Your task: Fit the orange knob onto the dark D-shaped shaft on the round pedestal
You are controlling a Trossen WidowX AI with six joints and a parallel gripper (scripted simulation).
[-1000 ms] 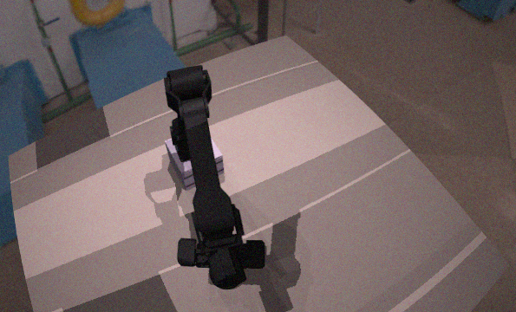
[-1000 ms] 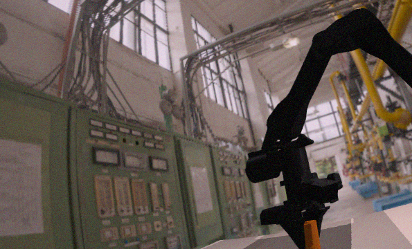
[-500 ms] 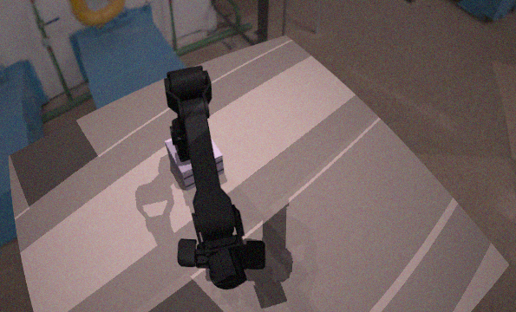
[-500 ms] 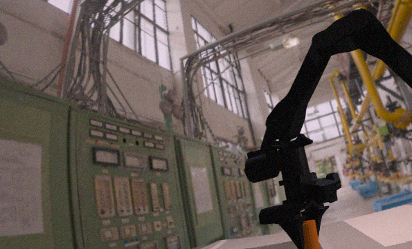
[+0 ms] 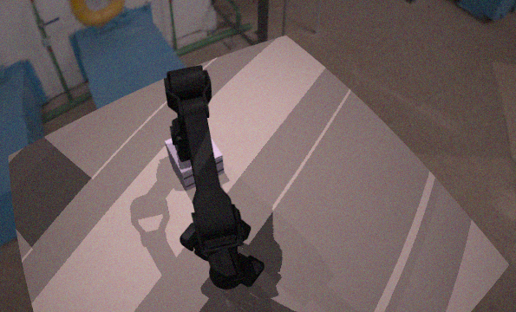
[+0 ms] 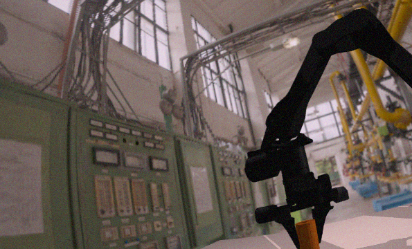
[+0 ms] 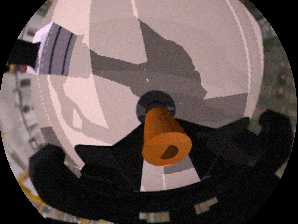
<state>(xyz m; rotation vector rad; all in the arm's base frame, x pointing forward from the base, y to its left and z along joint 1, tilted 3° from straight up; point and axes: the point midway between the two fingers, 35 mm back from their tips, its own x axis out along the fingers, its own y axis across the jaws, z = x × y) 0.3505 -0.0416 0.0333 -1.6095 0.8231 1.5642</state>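
Here, 1 gripper grips the orange knob.

1. A pale tabletop fills the centre of the top view, crossed by slanting light and shadow bands.
2. A whitish layered block sits left of centre there.
3. In the wrist view, a dark round pedestal stands near the middle.

Cannot see the shaft, hidden by the orange knob in the wrist view, nor all of the round pedestal; cannot find knob or pedestal from above, under the arm; lose the knob's lower end past the exterior view's edge.
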